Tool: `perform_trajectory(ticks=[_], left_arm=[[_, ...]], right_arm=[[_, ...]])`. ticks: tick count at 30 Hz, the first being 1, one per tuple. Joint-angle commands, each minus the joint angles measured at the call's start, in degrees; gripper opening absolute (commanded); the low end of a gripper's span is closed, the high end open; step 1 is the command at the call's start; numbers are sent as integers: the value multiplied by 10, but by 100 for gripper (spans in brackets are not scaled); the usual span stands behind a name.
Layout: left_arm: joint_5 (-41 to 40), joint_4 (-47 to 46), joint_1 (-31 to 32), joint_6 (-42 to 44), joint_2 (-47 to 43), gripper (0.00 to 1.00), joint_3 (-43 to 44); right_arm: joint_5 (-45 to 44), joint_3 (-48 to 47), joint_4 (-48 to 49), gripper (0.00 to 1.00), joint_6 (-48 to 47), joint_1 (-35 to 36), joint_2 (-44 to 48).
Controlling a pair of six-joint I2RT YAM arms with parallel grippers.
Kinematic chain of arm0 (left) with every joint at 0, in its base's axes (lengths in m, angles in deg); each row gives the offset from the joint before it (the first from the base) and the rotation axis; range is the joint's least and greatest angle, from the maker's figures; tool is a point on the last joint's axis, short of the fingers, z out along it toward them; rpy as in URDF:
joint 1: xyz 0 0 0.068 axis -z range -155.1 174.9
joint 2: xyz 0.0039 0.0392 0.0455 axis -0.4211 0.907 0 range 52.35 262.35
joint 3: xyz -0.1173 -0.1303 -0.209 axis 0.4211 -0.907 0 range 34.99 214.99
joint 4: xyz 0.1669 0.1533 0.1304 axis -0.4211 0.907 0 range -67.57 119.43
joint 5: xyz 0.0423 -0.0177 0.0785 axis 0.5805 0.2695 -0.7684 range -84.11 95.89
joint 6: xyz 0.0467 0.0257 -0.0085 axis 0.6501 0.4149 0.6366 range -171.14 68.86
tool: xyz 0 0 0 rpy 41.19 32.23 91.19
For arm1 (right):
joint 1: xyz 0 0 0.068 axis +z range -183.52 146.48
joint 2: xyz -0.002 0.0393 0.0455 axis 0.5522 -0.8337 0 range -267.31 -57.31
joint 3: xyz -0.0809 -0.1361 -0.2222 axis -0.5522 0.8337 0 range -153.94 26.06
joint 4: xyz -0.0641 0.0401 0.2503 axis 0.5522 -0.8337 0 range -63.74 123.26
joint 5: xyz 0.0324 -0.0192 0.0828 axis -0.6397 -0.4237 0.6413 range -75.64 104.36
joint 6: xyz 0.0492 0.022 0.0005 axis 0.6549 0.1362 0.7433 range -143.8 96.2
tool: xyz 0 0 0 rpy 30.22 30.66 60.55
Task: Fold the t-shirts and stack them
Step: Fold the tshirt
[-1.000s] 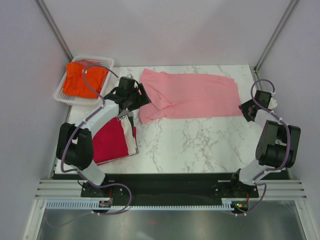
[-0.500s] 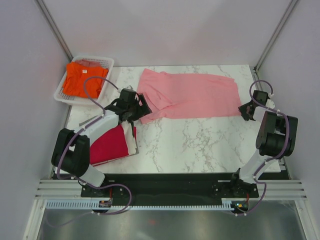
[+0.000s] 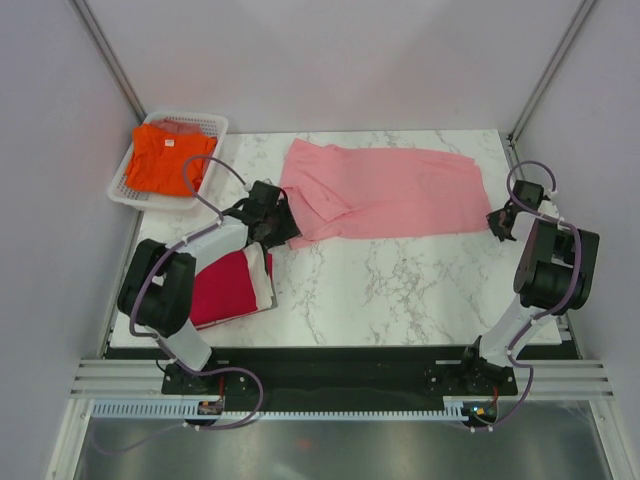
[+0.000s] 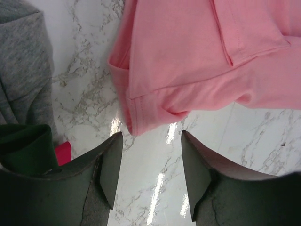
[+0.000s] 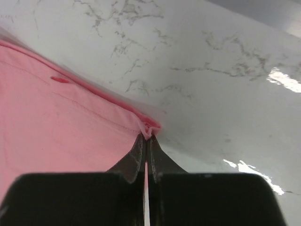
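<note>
The light pink t-shirt [image 3: 390, 190] lies spread across the far half of the table, with its left part folded over. My left gripper [image 3: 284, 226] is open at the shirt's near-left corner; in the left wrist view that hem [image 4: 141, 120] lies just beyond the fingertips [image 4: 113, 160], with only marble between them. My right gripper [image 3: 497, 221] is shut on the near-right corner of the pink t-shirt [image 5: 61, 127], which bunches at the tips [image 5: 148, 137]. A folded crimson t-shirt [image 3: 222, 287] lies on the near left, with white and grey t-shirts [image 3: 262, 272] beside it. An orange t-shirt [image 3: 165, 158] fills the basket.
The white mesh basket [image 3: 216, 124] stands at the far left corner, partly off the table. A grey t-shirt [image 4: 21, 61] shows at the left of the left wrist view. Bare marble [image 3: 400, 290] stretches between the arms in front of the pink shirt.
My left gripper came nearer, down to the pink shirt's near-left corner, its jaws narrowing. The right gripper shut on the shirt's near-right corner.
</note>
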Motion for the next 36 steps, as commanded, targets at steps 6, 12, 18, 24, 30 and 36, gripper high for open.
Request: perform_trajectory(ticks=[6,12,18,24,30,36], left_arm=[[-3,-3,3,26,58,52,48],[31,-9,5,35,80,47,56],[7,1,5,46,94,2,64],[-80,40,4,93,66,2,72],[-119,59,4,141,51,2,87],[-148,67,4,152,29,2,83]], right_arm=[[-10,-17,-17,0,-6,-21,24],[-2,-19,-18,0,-5,-23,17],[0,-17,-18,0,-5,-26,15],[-2,-18,-31,0,-1,-33,29],[3,-8,-39,0,-3,-36,52],[9,17,-47,0,-8,-51,89]])
